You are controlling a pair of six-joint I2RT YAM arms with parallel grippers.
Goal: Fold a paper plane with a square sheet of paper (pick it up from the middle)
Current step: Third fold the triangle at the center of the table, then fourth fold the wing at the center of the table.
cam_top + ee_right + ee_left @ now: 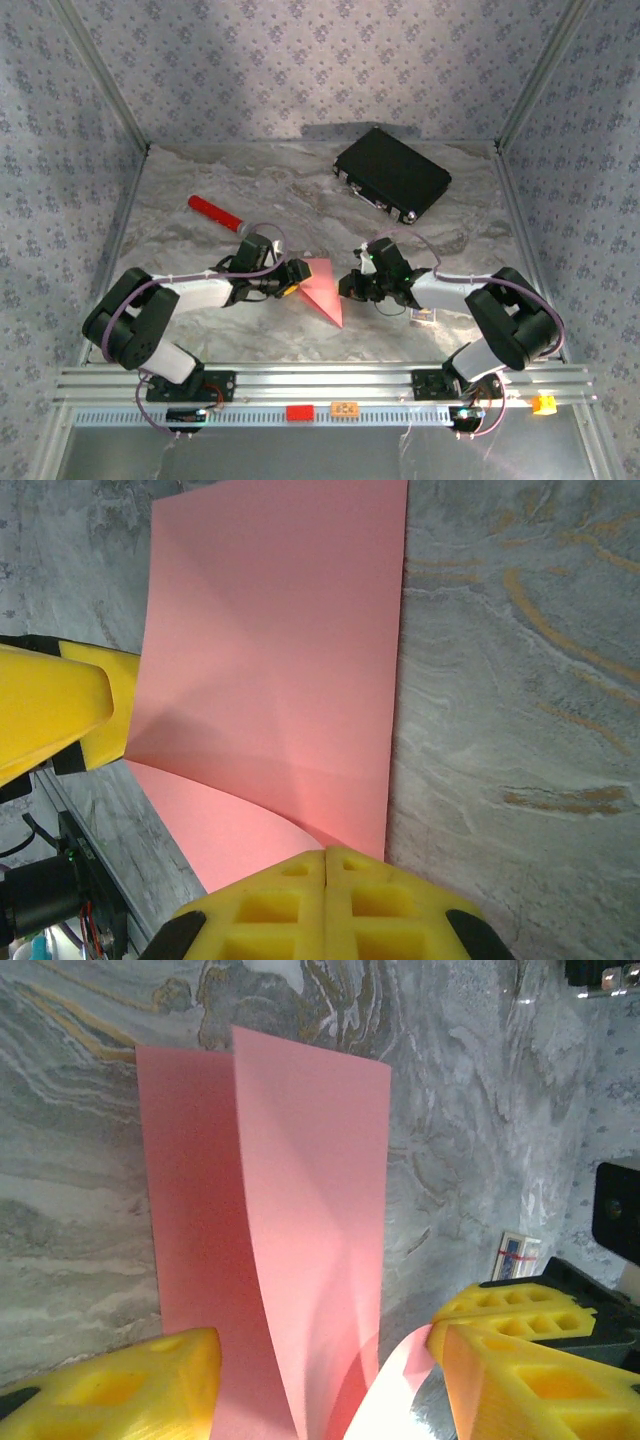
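Note:
The square sheet of paper (pixel 322 287) is salmon pink and lies partly folded on the marble table between my two grippers, reading as a pointed triangle from above. In the left wrist view the sheet (pixel 300 1180) bows up in a tall curl. My left gripper (pixel 330 1385) stands open astride that curl, and a loose flap brushes its right finger (pixel 530 1375). In the right wrist view the sheet (pixel 280 630) spreads out ahead, creased across. My right gripper (pixel 327 855) is shut, its fingertips pinched on the sheet's near edge where a flap curves up. From above, the left gripper (pixel 291 277) and right gripper (pixel 350 285) flank the paper.
A black case (pixel 392 173) lies at the back right of the table. A red cylinder with a grey cap (pixel 215 213) rests at the back left. A small printed card (pixel 424 317) (pixel 517 1257) sits by the right arm. Patterned walls enclose the table on three sides.

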